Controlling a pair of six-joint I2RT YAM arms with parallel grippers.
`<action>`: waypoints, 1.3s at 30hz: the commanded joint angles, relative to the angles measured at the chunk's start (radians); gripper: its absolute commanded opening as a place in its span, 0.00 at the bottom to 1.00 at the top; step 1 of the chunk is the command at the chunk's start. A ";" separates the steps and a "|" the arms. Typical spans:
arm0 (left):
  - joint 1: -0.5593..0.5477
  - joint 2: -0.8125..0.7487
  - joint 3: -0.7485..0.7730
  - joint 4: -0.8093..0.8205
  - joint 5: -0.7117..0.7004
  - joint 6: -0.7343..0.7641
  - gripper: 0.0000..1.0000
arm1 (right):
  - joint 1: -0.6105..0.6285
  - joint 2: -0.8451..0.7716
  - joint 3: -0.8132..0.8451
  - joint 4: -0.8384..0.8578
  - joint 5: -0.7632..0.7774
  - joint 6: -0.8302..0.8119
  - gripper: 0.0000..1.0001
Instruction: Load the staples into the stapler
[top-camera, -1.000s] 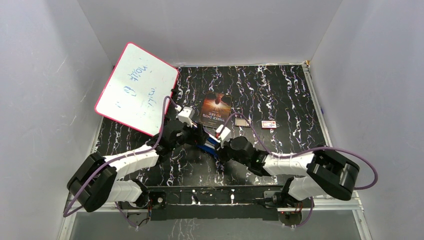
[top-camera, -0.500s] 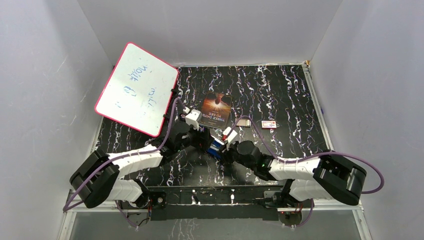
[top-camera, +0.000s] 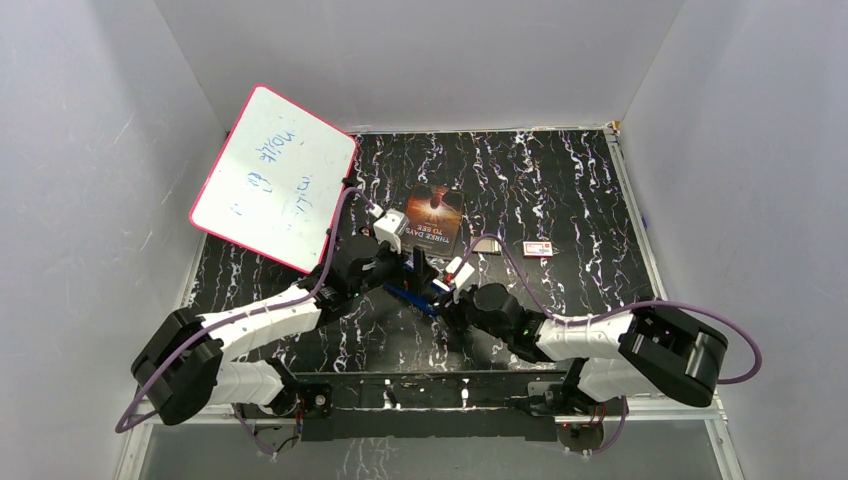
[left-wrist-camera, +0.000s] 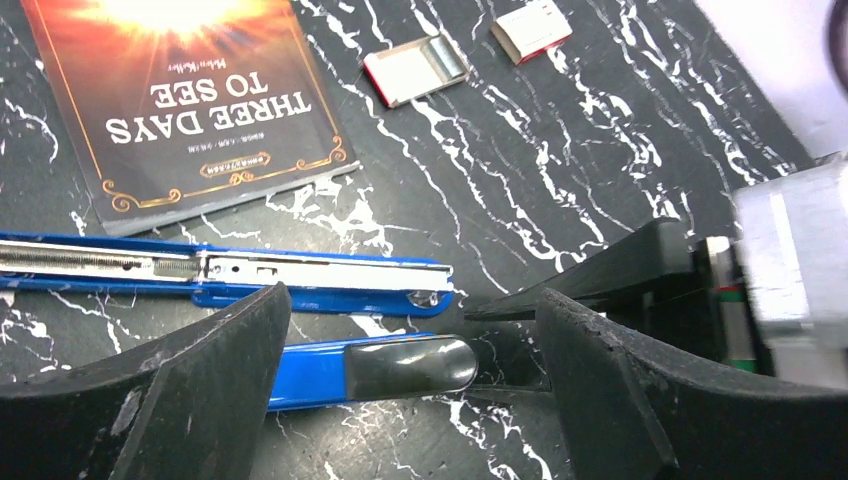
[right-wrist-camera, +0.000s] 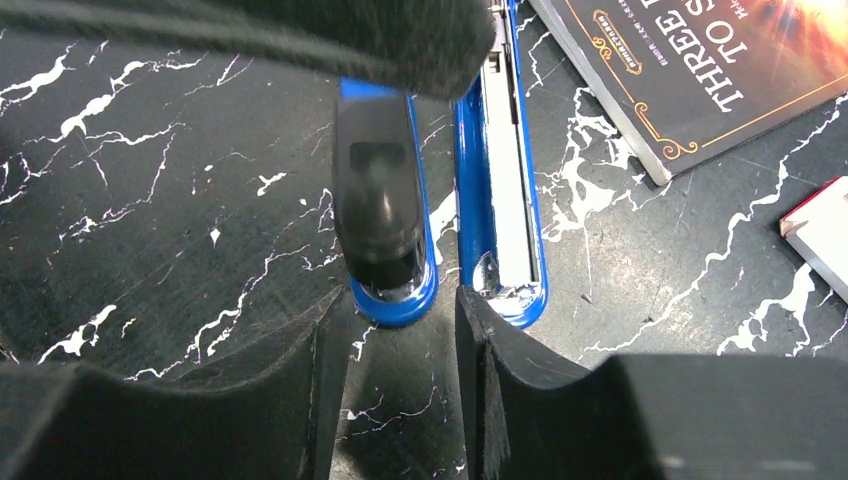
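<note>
Seen from the top camera, the black marbled table (top-camera: 560, 180) fills the floor of the grey-walled cell. A pink-rimmed whiteboard (top-camera: 272, 177) leans at its 10 o'clock corner. Both arms reach in to the middle. The left gripper (top-camera: 415, 268) has its jaws spread wide, holding nothing, and hangs over the stapler's cap-ended arm. The right gripper (right-wrist-camera: 400, 325) comes in from 4 o'clock with its jaws partly apart. Its fingertips stand on either side of the rounded end of that same arm, with a gap showing, so it is not clamped. A dark book (top-camera: 433, 217) titled "Three Days to See" lies flat at 12 o'clock from the grippers. The blue stapler (left-wrist-camera: 300, 272) lies folded open on the table between them, just beside the book, with its silver staple channel facing up beside the black-capped arm. At 2 o'clock from the stapler sits a small open tray (left-wrist-camera: 400, 75). A closed red-and-white box (top-camera: 538, 248) lies at 3 o'clock from the tray. The staples (left-wrist-camera: 445, 55) appear as a grey strip inside the tray, well apart from the stapler.
</note>
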 joint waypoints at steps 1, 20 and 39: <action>-0.003 -0.052 0.038 0.011 0.051 -0.015 0.92 | 0.000 0.015 -0.007 0.077 -0.001 0.004 0.51; 0.217 -0.002 0.075 -0.095 -0.006 -0.178 0.93 | -0.050 -0.249 0.120 -0.289 0.012 -0.041 0.63; 0.309 0.171 0.101 -0.024 0.054 -0.231 0.93 | -0.210 0.100 0.239 -0.236 -0.172 -0.102 0.56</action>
